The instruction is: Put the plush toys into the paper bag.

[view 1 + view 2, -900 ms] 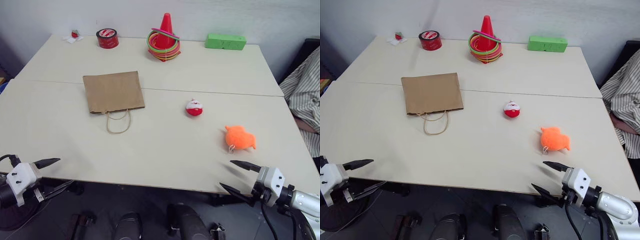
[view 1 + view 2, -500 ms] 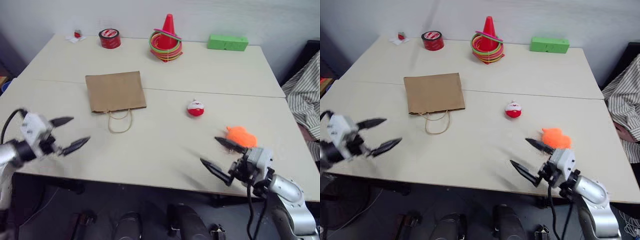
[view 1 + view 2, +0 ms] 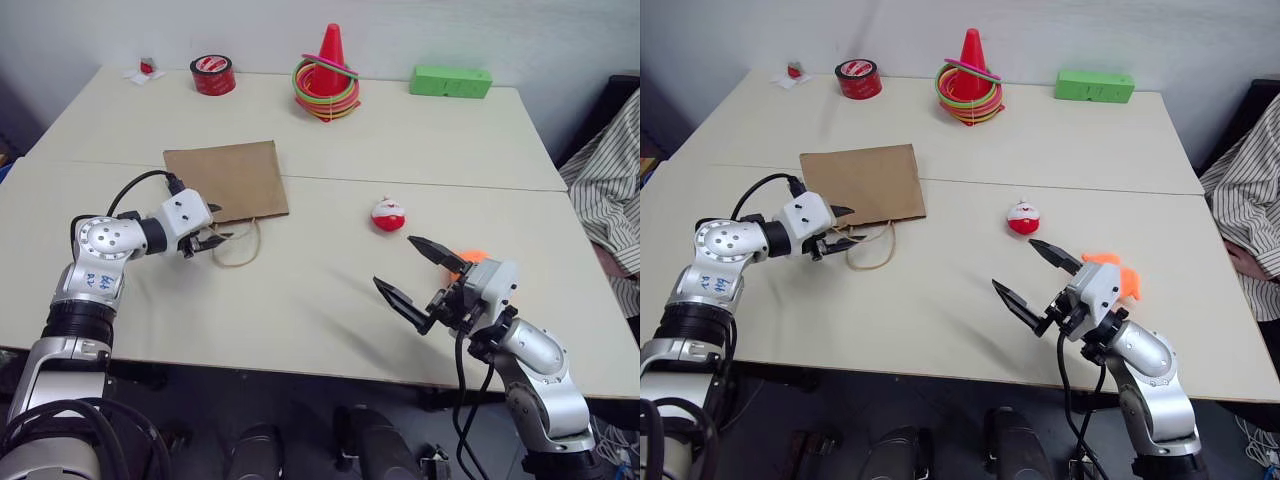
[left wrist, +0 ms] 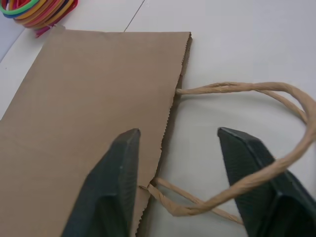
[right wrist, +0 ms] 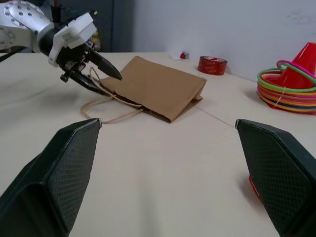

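The brown paper bag (image 3: 225, 180) lies flat on the table, mouth and loop handle (image 3: 240, 246) toward me. My left gripper (image 3: 213, 230) is open at the bag's mouth. In the left wrist view its fingers (image 4: 123, 163) straddle the serrated edge and the handle (image 4: 247, 89) without clamping either. The red-and-white plush toy (image 3: 388, 214) sits mid-table. The orange plush toy (image 3: 1127, 280) lies to its right, partly hidden behind my right gripper (image 3: 400, 268), which hovers wide open with nothing in it.
Along the far edge stand a red tape roll (image 3: 213, 74), a red cone with coloured rings (image 3: 326, 75), a green block (image 3: 450, 81) and a tiny red-and-white item on white paper (image 3: 147, 70). A person's striped sleeve (image 3: 610, 190) is at the right edge.
My left arm has swung from the near-left table edge up to the bag's mouth. My right gripper has risen and moved left, now in front of the orange toy.
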Motion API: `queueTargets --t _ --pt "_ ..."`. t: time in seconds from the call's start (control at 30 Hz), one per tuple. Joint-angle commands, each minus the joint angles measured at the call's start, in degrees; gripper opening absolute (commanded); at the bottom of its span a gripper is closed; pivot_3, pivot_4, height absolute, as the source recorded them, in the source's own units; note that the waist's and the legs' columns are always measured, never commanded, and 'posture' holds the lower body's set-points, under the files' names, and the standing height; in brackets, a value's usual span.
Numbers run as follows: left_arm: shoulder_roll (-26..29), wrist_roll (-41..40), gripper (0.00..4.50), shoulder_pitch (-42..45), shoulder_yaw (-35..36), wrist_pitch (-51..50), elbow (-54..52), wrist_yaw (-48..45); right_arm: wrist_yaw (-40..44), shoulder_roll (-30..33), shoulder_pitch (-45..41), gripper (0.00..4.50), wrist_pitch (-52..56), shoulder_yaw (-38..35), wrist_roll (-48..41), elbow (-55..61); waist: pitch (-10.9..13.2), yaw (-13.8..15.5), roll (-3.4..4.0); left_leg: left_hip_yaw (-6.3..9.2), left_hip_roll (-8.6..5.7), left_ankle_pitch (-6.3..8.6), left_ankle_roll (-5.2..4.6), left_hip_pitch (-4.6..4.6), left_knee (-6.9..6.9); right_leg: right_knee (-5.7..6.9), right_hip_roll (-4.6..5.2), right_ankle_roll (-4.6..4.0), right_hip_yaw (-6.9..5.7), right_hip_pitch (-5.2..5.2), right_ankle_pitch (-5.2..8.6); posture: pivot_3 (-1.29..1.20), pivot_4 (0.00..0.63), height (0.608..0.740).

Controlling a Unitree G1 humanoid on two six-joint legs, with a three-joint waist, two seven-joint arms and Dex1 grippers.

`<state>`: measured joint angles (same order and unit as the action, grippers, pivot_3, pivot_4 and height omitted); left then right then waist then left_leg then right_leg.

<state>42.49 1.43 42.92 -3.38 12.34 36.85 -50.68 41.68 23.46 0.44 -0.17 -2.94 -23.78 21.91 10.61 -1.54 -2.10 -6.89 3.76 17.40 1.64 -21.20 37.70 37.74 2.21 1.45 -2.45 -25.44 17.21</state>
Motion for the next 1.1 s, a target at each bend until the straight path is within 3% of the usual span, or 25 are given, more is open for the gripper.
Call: queueTargets --t 0.03,0.17,0.27,0.43,0.63,0.83,1.1 --pt "0.6 -1.2 1.42 2.0 0.1 0.9 0.1 -3.8 -0.4 0.7 0.8 4.50 -1.6 -1.7 0.4 1.1 0.0 -0.1 0.00 0.00 0.00 0.00 0.00 0.00 0.03 0.02 0.00 0.00 0.02 0.00 0.00 0.00 0.150 0.740" --pt "0.8 -4.4 0.14 1.7 1.0 -3.0 -2.6 -10.0 -0.3 1.0 1.4 4.50 -1.8 -2.0 0.4 0.9 0.0 -0.1 0.00 0.00 -0.03 0.00 0.00 0.02 0.09 0.08 -0.03 0.00 0.05 0.00 0.00 0.00 0.150 0.740" --pt "0.1 -21.2 0.00 -0.5 5.8 -19.1 -17.4 -19.6 3.4 2.0 1.2 3.92 0.4 -0.4 -3.1 1.9 0.0 -0.1 0.00 0.02 0.02 0.00 0.02 -0.03 0.14 0.09 -0.09 0.00 0.08 0.00 0.00 0.00 0.150 0.740" --pt "2.0 -34.2 0.00 -4.7 10.0 -37.5 -33.6 -20.2 4.1 1.5 -4.3 2.20 3.4 5.6 -0.4 0.5 0.0 -0.5 0.00 0.03 0.11 0.00 0.02 0.04 0.25 0.19 -0.07 0.01 0.25 0.01 0.00 0.00 0.150 0.740" --pt "1.6 -39.8 0.00 -8.4 12.6 -46.2 -43.1 -15.2 3.1 -5.6 -19.0 0.04 6.1 16.5 6.5 -8.5 0.0 -1.1 0.00 0.10 0.08 -0.13 0.24 0.14 0.30 0.40 -0.40 -0.01 0.53 0.01 -0.01 0.00 0.150 0.740" --pt "-1.4 -44.3 0.00 -9.6 14.3 -50.8 -48.0 -10.0 0.9 -13.2 -28.8 0.04 7.8 23.6 13.5 -22.4 0.0 -0.9 0.00 0.12 0.29 -0.12 0.28 0.07 0.29 0.30 -0.42 -0.04 0.54 -0.01 0.00 0.00 0.150 0.740" --pt "0.0 -49.9 0.00 -12.3 15.6 -56.4 -52.6 -9.4 -2.4 -21.2 -37.9 0.04 2.1 25.1 20.1 -42.4 0.0 -1.4 -0.02 0.11 0.31 -0.11 0.27 0.06 0.29 0.31 -0.41 -0.05 0.55 -0.02 0.00 0.00 0.150 0.740"
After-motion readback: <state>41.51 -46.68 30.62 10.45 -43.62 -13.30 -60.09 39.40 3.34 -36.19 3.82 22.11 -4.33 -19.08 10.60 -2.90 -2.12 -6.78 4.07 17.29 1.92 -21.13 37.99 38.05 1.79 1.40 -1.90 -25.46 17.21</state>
